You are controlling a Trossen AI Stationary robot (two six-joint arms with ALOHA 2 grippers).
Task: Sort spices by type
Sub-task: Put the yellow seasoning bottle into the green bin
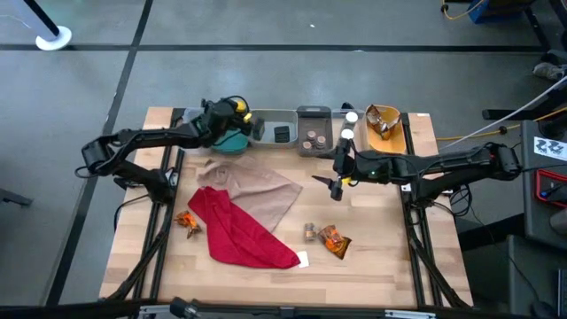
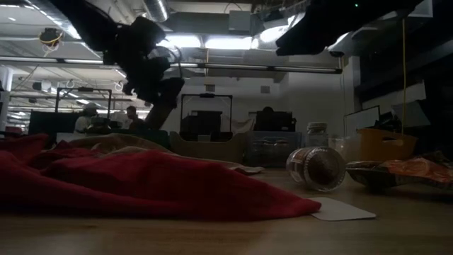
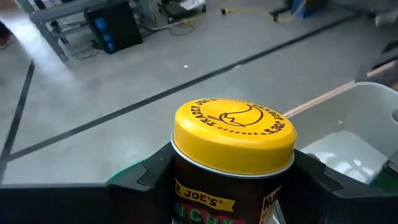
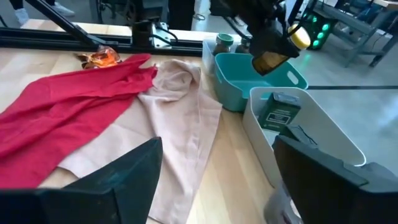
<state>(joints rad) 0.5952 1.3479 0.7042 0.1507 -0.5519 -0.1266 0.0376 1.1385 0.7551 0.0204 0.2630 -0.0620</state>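
A: Your left gripper point(image 3: 233, 186) is clamped on the yellow-capped brown spice bottle point(image 3: 233, 146), above the teal plastic bin point(image 4: 249, 78) at the worktop's far edge.

B: Release off-centre and it clips the rim. Right gripper point(image 1: 335, 183), mid-worktop, gapes empty.

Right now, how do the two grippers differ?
The left gripper is shut on the yellow-capped bottle; the right gripper is open and holds nothing. The left one hangs over the teal bin at the table's far edge; the right one hangs over bare wood beside the tan cloth, nearer the middle. Both are off the table surface.
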